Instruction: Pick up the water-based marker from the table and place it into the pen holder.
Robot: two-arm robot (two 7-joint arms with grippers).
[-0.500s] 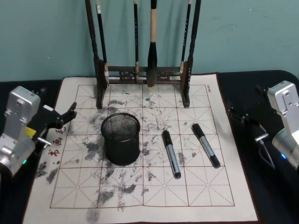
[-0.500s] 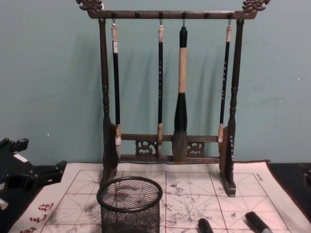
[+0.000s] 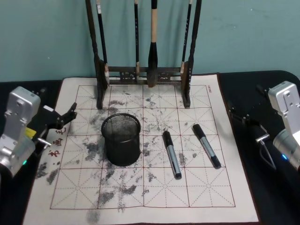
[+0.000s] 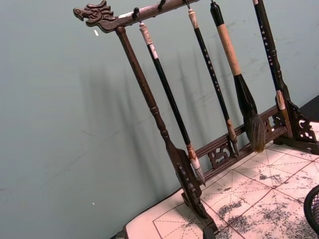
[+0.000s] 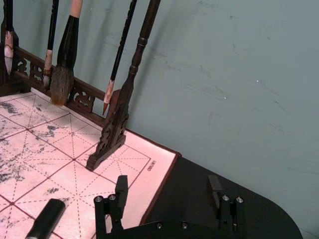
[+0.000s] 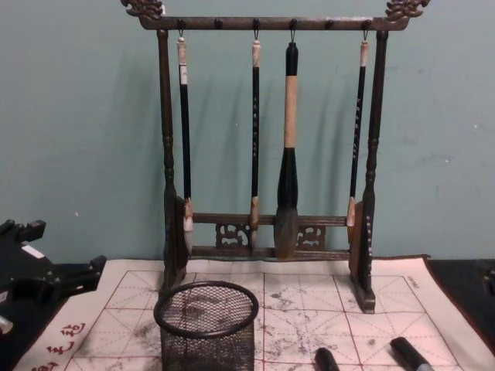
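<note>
Here two black-capped grey markers lie beside the mesh pen holder; left tool, right tool spread.

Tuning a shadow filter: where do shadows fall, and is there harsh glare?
Chest view: the brush rack throws soft shadows on the wall, offset leftward. Left wrist view: similar soft rack shadows on the wall. Head view: the pen holder casts barely any shadow on the mat; no harsh glare.
</note>
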